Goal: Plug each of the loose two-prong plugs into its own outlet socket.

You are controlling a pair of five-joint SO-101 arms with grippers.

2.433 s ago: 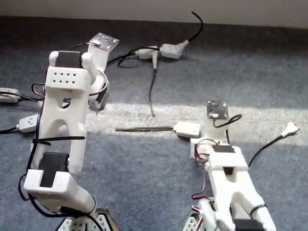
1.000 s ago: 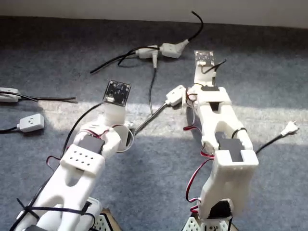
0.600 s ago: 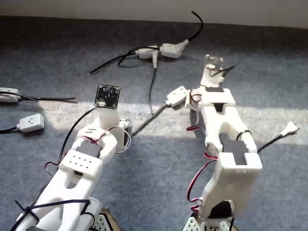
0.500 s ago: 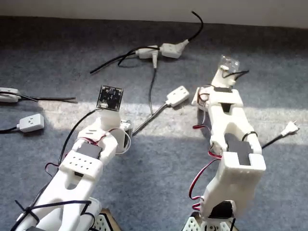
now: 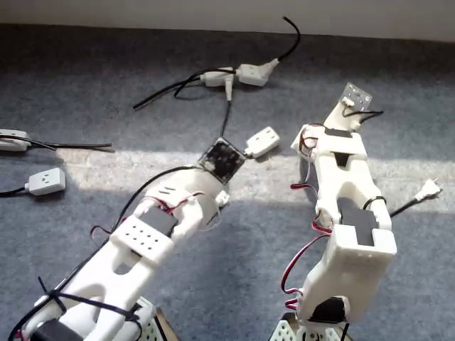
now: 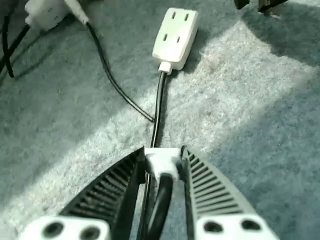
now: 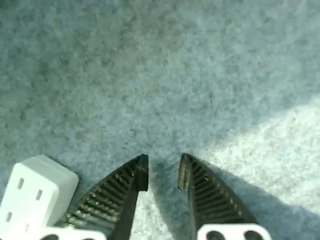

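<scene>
The white plug is in danger of twisting in the left gripper if its prongs, hidden here, are meeting the outlet socket off-line. The socket is lying loose on the carpet and may be sliding away under a push. Its cord is running straight beneath the fingers and could be snagging.

Those fingers are clenching the plug by its sides, with the socket lying well ahead, upper middle of the left wrist frame. The right gripper is hovering low over the carpet, its fingers a narrow gap apart and grasping nothing. The socket is sitting just beside it at lower left.
</scene>
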